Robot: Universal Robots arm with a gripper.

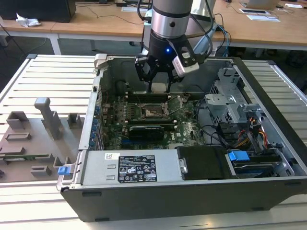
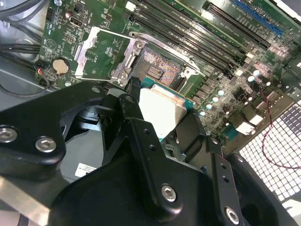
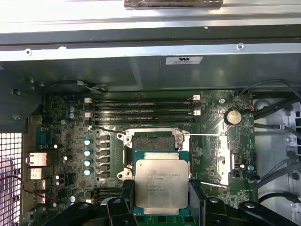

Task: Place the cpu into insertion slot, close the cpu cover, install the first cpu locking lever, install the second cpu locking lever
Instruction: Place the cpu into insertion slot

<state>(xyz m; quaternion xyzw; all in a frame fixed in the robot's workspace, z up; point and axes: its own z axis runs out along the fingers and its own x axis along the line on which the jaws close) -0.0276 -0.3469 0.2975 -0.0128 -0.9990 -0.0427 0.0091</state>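
While the gripper (image 1: 158, 87) hangs inside the open computer case (image 1: 158, 199), it is clenched on the cpu (image 3: 161, 183), with a black finger on each side of it. The cpu is up above the green board, silver side up, close to the insertion slot (image 3: 153, 141) but not in it. In the first wrist view it hides part of the slot. The cpu cover (image 2: 83, 56) is swung open and lies just beside the slot. Long black memory slots (image 3: 143, 110) run next to the slot, and a round coin battery (image 3: 232, 116) sits near the cover. The big power supply box (image 1: 129, 167) fills the near side of the case. A grey metal cage (image 1: 230, 96) and wires (image 1: 256, 134) crowd the exterior view's right. The case sits on a bench (image 1: 48, 72) beside grey holders (image 1: 48, 117).
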